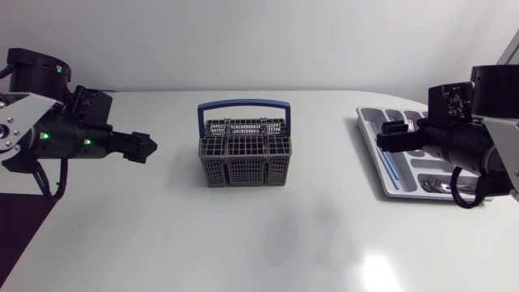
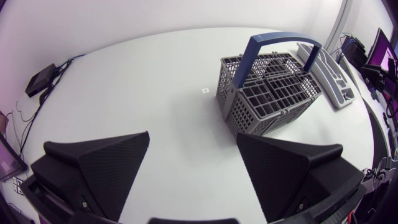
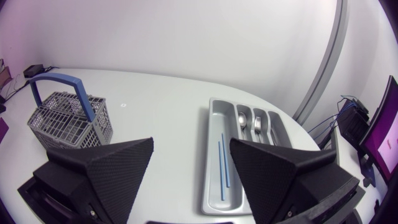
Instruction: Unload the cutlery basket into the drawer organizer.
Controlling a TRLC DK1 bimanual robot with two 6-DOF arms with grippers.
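I see the basket [image 1: 243, 154] at the middle of the desk [image 1: 284, 243], the tray [image 1: 369, 138] at its 3 o'clock with my right claw [image 1: 381, 139] at the tray's edge and my left claw [image 1: 150, 148] at 9 o'clock, both released and empty; my worry is a broad finger snagging the blue handle [image 1: 243, 105] and tipping the basket.

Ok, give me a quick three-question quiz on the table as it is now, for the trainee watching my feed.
1. True or false: the left hand holds a knife.
2. In the organizer, what lies in the slot beside the spoon? A) fork B) whisk C) cup
3. Fill in: the basket has a ____ handle.
Key: 1 false; 2 A; 3 blue.
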